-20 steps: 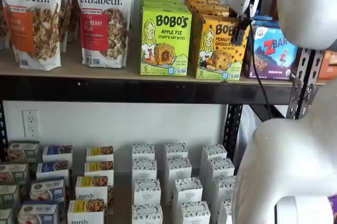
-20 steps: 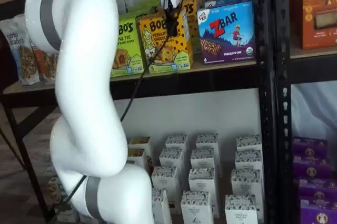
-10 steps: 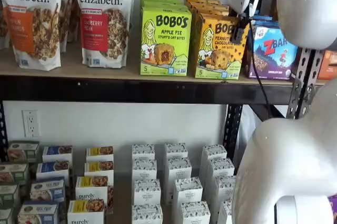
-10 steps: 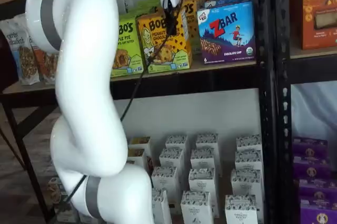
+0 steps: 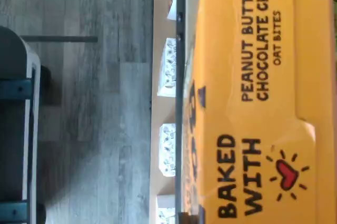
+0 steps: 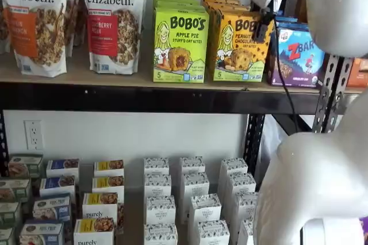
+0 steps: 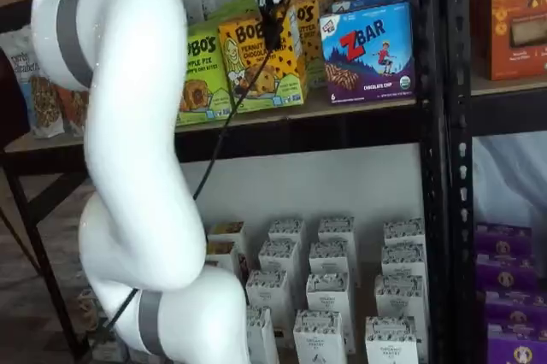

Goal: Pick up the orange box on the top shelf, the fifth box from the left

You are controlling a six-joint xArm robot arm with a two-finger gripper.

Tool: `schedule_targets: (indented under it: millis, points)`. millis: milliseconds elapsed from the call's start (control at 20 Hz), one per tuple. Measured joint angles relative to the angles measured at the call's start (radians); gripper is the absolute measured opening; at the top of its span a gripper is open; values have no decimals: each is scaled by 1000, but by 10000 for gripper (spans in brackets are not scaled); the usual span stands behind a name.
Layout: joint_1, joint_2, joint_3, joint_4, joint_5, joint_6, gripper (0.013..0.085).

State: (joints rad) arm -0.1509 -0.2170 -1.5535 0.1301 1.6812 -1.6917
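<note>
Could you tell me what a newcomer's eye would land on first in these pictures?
Probably the big white arm filling the foreground, its gripper closed on the orange box on the top shelf. That box stands between a lime-green Bobo's Apple Pie box and a ZBar box.

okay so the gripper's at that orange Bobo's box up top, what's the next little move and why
Probably draw the orange box straight out toward the aisle. The gripper looks closed on its top front edge, and the box already appears tipped up off the top shelf, close between the lime-green box and ZBar box.
</note>
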Motion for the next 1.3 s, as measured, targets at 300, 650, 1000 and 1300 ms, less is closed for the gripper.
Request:
schedule_targets:
  millis: [300,650,1000,1300]
  points:
    - [11,-95,67,-38,23,6,250]
    - [25,-207,147,-76,76,12,250]
    - [37,-334,249,-121,111,14,250]
    - [39,-439,347,-162,144,5,250]
